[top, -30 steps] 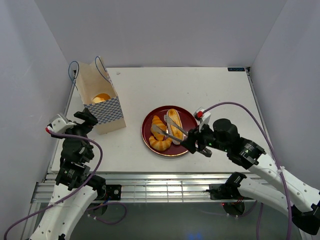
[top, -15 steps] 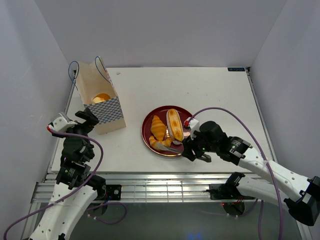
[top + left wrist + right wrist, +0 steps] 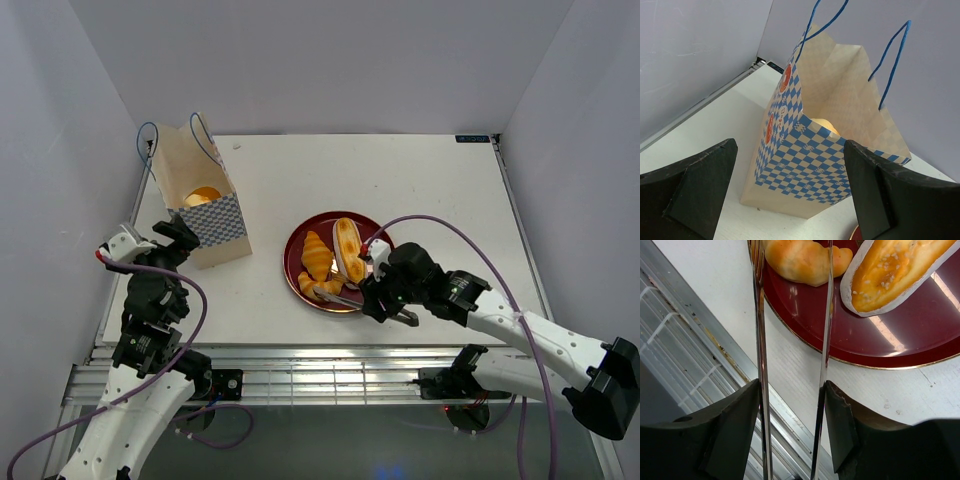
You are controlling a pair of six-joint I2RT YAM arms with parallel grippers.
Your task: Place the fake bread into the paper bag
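One fake bread (image 3: 203, 195) sits in paper bag (image 3: 215, 228); three left on plate (image 3: 289, 262). Right fingers (image 3: 730, 430) clamp tongs (image 3: 826, 330) at croissant (image 3: 800, 260); left fingers (image 3: 695, 185) apart.

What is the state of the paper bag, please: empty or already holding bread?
Not empty: the paper bag stands upright and open, with a golden bun visible inside.

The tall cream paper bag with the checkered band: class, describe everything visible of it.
The cream-tan paper bag stands upright near the white table's far left corner, mouth open. A blue-and-white checkered band wraps its lower part, with round red-orange prints on one side. Two thin blue cord handles rise from its top. A golden bun lies inside.
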